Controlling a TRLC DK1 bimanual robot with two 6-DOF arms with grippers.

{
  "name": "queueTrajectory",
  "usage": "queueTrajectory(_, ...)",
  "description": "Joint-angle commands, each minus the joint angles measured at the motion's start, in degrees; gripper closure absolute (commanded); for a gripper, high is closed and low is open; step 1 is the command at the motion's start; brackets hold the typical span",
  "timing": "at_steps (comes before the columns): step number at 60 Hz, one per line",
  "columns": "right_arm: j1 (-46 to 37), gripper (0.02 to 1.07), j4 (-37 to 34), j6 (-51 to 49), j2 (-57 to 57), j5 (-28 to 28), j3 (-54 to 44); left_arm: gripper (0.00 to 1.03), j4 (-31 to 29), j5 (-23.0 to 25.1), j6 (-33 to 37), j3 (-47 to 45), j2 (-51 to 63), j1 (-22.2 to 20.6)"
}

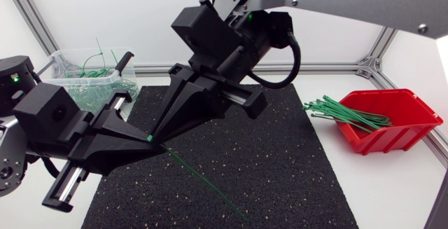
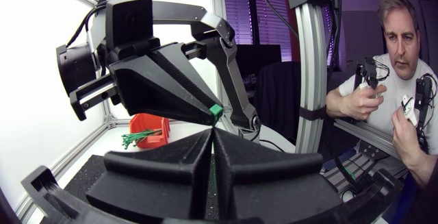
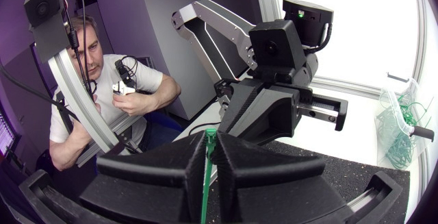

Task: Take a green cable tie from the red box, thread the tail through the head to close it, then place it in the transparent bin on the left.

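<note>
From overhead my white desk (image 1: 392, 187) is bright and evenly lit; only soft shadows lie under my matte black left pincer (image 1: 145, 143). Through the right wrist camera, glare beyond my right pincer (image 3: 211, 137) bleaches the background, straight lines bow outward, yet the thin green cable tie (image 3: 207, 162) it grips reads clearly.

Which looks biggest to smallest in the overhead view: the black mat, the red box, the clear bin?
1. black mat
2. red box and clear bin: they look about alike. The left arm hides part of the bin, so I can't rank them.
</note>
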Motion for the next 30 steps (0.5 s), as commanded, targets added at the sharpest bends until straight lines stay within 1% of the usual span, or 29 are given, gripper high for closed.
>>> queueTrajectory(1,-1.2,0.85,-7.8,-0.8,-0.3,-0.4,0.9,1.00,0.5,0.1,-1.8,0.0,-0.1,-0.1)
queueTrajectory(3,-2.1,0.80,-7.5,0.2,0.1,-0.3,2.2,1.00,0.3,0.0,-1.8,0.3,0.6,-0.1)
queueTrajectory(8,-4.0,0.72,-6.5,3.2,1.5,1.0,5.4,1.00,-0.2,-0.8,-1.8,1.2,2.1,0.7)
queueTrajectory(15,-7.0,0.67,-4.6,6.8,4.5,3.5,9.9,1.00,-0.5,-3.0,-1.8,2.0,3.8,1.9)
queueTrajectory(17,-7.8,0.67,-3.6,8.3,5.0,4.4,10.7,1.00,-0.5,-3.8,-1.8,2.2,4.6,2.1)
queueTrajectory(19,-8.5,0.67,-1.7,10.0,5.4,5.4,11.1,1.00,-0.5,-5.1,-1.8,2.4,5.0,2.5)
queueTrajectory(21,-8.9,0.64,0.3,11.7,5.5,6.7,11.0,1.00,-0.5,-6.1,-1.8,2.6,5.4,2.8)
queueTrajectory(24,-9.3,0.63,2.8,13.8,5.5,8.8,10.4,1.00,-0.9,-7.8,-1.8,3.1,5.8,2.9)
queueTrajectory(28,-9.8,0.63,6.5,16.3,5.4,11.3,9.2,1.00,-2.5,-10.2,-1.8,4.4,6.1,3.4)
queueTrajectory(30,-10.1,0.60,8.3,17.5,5.3,12.6,8.4,1.00,-3.5,-11.6,-1.8,5.2,6.3,3.5)
